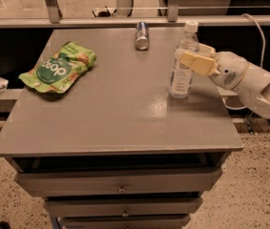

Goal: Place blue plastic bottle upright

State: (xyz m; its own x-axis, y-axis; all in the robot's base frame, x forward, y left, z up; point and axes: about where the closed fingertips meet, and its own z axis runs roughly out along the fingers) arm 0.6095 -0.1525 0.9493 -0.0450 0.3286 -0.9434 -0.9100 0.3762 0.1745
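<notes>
The blue plastic bottle (pixel 180 81), clear with a white cap and a pale blue-and-white label, stands upright on the right side of the grey table (pixel 106 123). Its base looks to be resting on the tabletop. My gripper (pixel 189 56) reaches in from the right at the bottle's upper half. One cream finger (pixel 197 63) lies across the front of the bottle and the other shows behind it. The gripper is opening around the bottle.
A green snack bag (pixel 58 69) lies at the table's left. A small metal can (pixel 142 36) lies on its side at the back middle. A railing runs behind the table, and drawers (pixel 120 182) sit below the front edge. The bottle stands near the right edge.
</notes>
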